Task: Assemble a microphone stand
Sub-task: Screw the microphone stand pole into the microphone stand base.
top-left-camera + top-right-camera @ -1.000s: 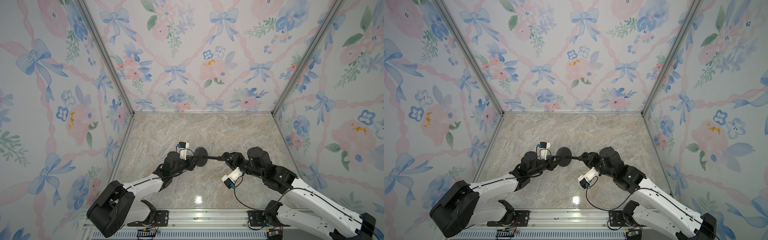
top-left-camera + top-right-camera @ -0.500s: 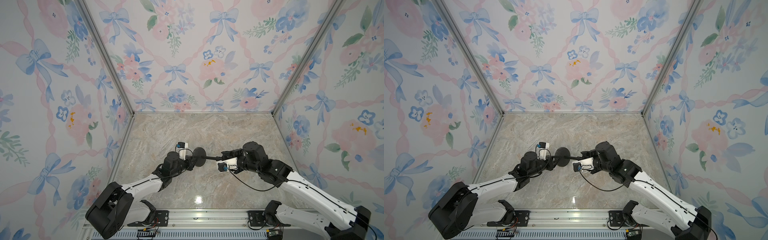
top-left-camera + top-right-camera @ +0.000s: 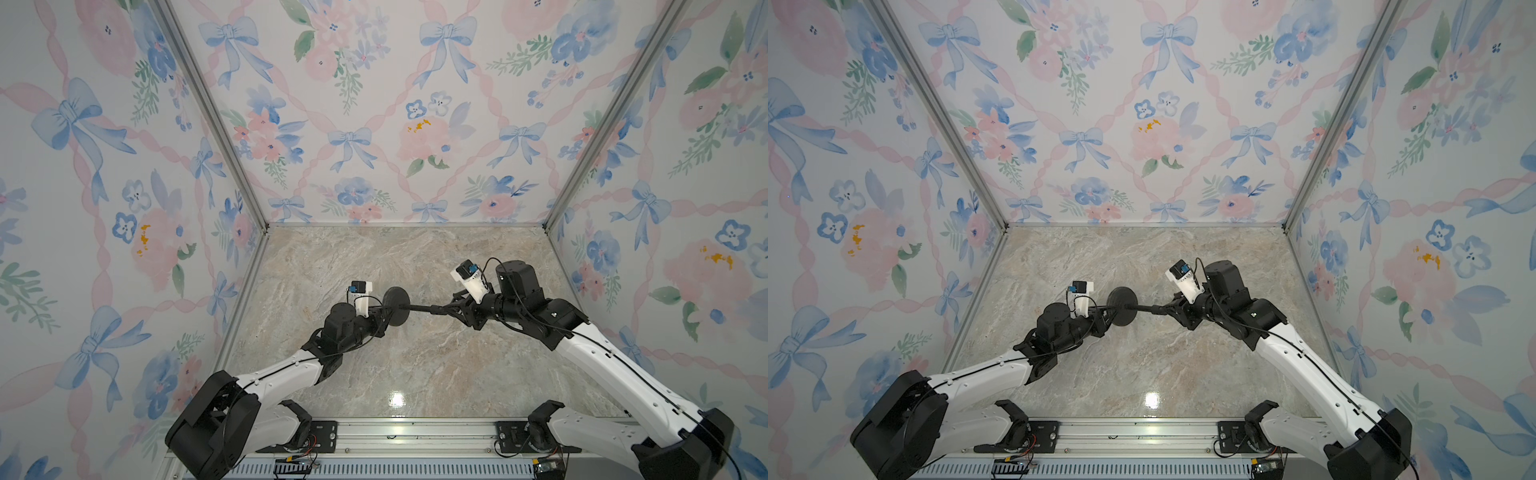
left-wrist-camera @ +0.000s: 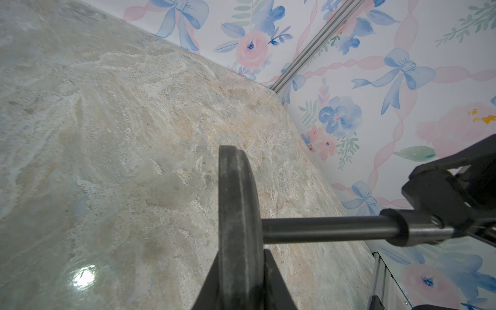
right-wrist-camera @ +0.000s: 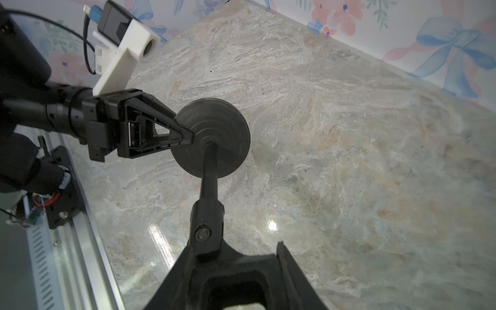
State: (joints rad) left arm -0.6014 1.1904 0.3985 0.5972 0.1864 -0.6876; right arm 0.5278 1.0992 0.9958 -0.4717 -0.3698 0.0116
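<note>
The microphone stand hangs level above the marble table, held between both arms. Its round black disc base (image 3: 397,305) (image 3: 1122,306) stands on edge, and my left gripper (image 3: 385,316) (image 3: 1108,316) (image 4: 240,255) is shut on its rim (image 4: 237,214). The thin rod (image 3: 419,308) (image 3: 1144,308) (image 4: 322,228) (image 5: 209,174) meets the disc's centre (image 5: 214,134). My right gripper (image 3: 451,309) (image 3: 1173,309) (image 5: 233,249) is shut on the clip-like head (image 5: 206,228) at the rod's other end.
Floral walls (image 3: 374,124) close the cell on the left, back and right. An aluminium rail (image 3: 415,432) with both arm bases runs along the front edge. The marble tabletop (image 3: 395,257) lies below the held stand.
My right wrist has rolled about the rod's line, swinging its camera from the near side over to the far side. The disc and left gripper have stayed in place.
</note>
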